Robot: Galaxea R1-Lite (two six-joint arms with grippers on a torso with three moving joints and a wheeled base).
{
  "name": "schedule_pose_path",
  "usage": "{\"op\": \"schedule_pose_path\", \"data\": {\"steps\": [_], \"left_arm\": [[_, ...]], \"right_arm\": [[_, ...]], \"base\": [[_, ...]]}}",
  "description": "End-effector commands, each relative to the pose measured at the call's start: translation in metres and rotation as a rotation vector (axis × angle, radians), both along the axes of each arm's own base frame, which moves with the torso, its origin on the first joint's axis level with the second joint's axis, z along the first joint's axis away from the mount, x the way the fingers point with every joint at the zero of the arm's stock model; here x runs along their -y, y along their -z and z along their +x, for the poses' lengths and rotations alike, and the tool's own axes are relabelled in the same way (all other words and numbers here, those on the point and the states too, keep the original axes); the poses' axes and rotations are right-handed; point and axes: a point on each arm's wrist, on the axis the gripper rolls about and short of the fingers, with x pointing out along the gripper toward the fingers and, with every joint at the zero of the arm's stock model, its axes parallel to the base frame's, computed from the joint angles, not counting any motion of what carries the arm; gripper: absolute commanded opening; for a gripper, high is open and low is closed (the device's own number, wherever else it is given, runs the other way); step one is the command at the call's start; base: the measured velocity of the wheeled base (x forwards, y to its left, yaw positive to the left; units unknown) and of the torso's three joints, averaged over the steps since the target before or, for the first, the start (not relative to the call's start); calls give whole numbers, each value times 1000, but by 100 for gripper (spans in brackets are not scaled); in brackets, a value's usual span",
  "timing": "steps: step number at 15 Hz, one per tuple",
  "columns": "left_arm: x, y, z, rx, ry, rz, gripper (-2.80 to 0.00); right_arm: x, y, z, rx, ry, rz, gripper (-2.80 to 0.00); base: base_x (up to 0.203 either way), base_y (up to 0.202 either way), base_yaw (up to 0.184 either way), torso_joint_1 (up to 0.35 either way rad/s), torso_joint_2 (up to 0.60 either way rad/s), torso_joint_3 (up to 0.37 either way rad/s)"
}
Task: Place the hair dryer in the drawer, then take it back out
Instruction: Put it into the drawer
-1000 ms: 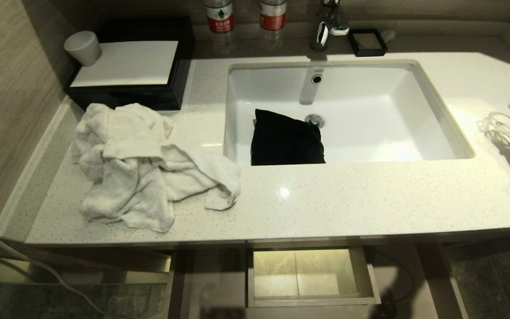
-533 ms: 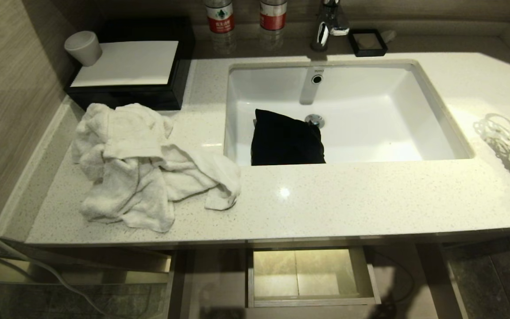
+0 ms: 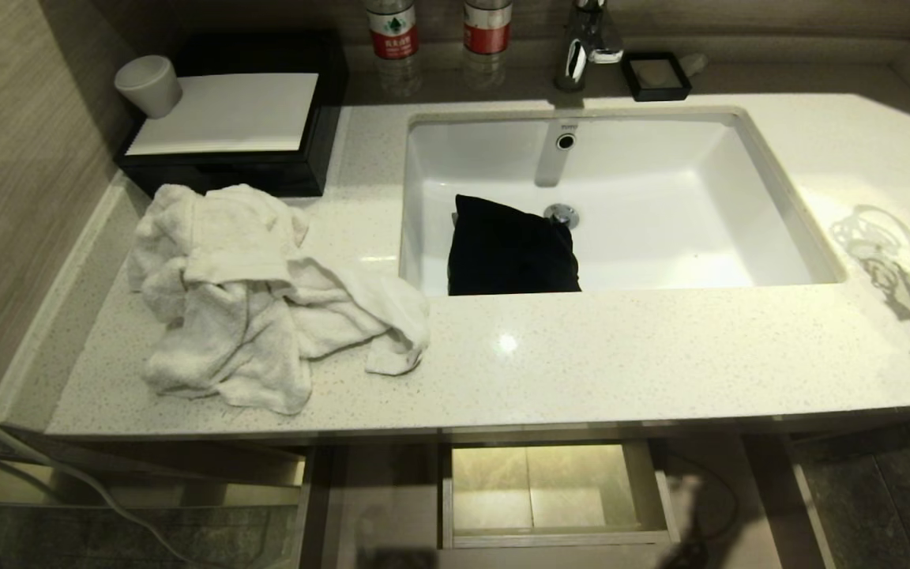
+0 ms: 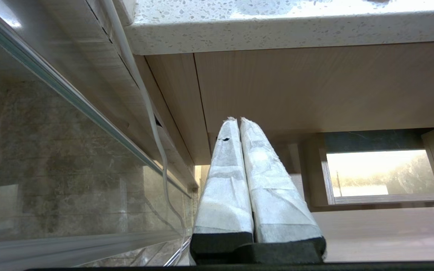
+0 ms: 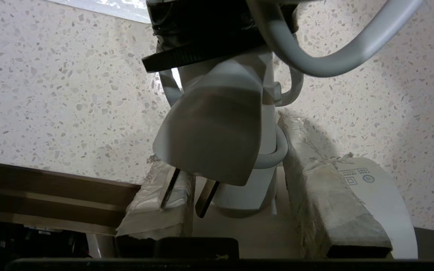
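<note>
Right hand [image 5: 236,210] clamped on the hair dryer [image 5: 247,180], padded fingers [image 5: 326,203] either side of its white body, with the plug [image 5: 209,143] and looped cord [image 5: 333,56] dangling in front of the wrist camera. Held clear above the speckled worktop [image 5: 51,94], apparently at its right end; out of the head view except for a sliver of white at the right edge, with only the cord's shadow [image 3: 889,261] falling on the stone. Grip taken on the body rather than the cord, probably so the bundle hangs free and cannot snag.

Drawer [image 3: 554,541] pulled open below the worktop's front edge, its lit boxed cutout [image 3: 550,486] showing, ready to receive the dryer; empty as far as can be seen. Judged stage: carrying towards the drawer, placement not yet done.

Left hand [image 4: 237,120] parked low beside the cabinet, fingers pressed together, holding nothing.

Bystanders: crumpled white towel [image 3: 257,296], black pouch [image 3: 512,249] in the sink [image 3: 810,237], black box [image 3: 257,170].
</note>
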Motion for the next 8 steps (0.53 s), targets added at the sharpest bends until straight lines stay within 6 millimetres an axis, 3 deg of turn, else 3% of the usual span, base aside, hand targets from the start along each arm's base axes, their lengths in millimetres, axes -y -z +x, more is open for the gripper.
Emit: {"op": "schedule_pose_path", "data": {"steps": [1,8], "left_arm": [[0,0,0,-1,0,0,-280],[0,0,0,-1,0,0,-280]], "right_arm": [[-9,-3,-9,17,-13,-21,-280],[-12,0,-11,5,-31,-30,-280]], "base": [[0,0,0,0,0,0],[0,0,0,0,0,0]]}}
